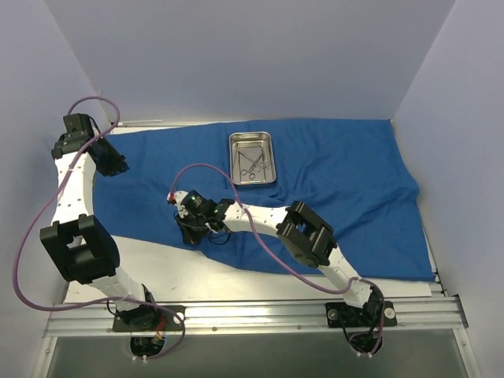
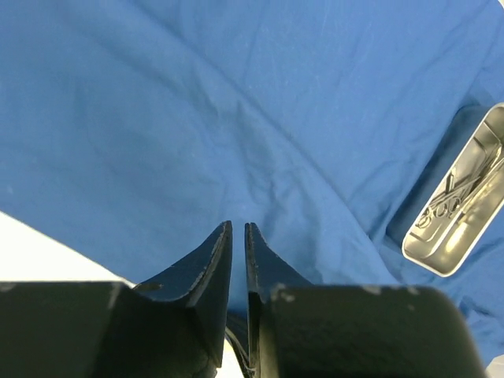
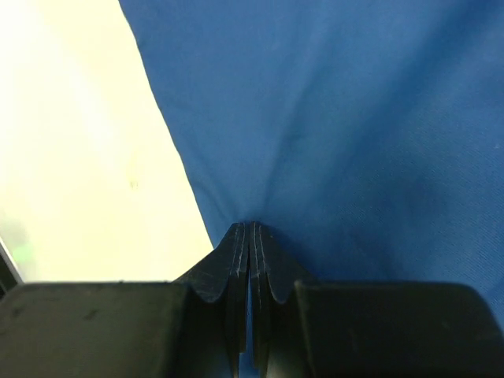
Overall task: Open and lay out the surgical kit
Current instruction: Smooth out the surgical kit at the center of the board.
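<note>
The blue cloth wrap [image 1: 339, 205] is lying spread across the table [image 1: 197, 272] and carrying the steel tray [image 1: 264, 146]. The right gripper [image 3: 249, 227] is pinching the wrap's near edge, while the left gripper [image 2: 239, 227] is standing slightly parted. Soft and light, the cloth is probably best gripped at its hems.

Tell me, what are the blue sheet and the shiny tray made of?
The sheet looks like soft woven cloth with a matte surface: it wrinkles and folds. The tray looks like polished metal, probably steel: it is silvery and mirrors the light. The tools inside look like thin shiny metal too.
</note>
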